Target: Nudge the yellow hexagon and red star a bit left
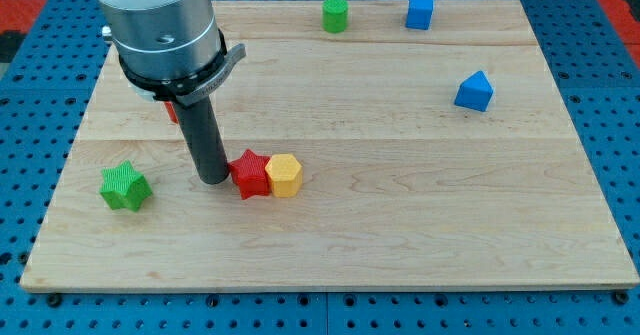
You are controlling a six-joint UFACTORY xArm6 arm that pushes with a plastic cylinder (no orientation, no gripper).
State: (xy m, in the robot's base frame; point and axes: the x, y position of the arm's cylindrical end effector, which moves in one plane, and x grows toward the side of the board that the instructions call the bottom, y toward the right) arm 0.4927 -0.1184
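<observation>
Nearest the view's bottom sits a green star-shaped block (pixel 125 187), low at the view's left on the pale wooden table (pixel 400 235). Right of it stands the end effector — a straight dark rod with nothing to open or close and nothing held — and my tip (pixel 212 179) rests on the wood just beside the left edge of the red star-shaped block (pixel 250 173), touching it or very nearly. A small red block (pixel 172 112), shape hidden, peeks out behind the rod's housing. Pressed against the red star's right side is the yellow hexagon block (pixel 285 175), upright on a flat face; the pair forms a short row whose long axis runs left to right across the table. Farther right along the view's top stand a green cylinder block (pixel 335 15) and a blue cube block (pixel 420 11) — well apart from a blue house-shaped block (pixel 474 91) below them.
</observation>
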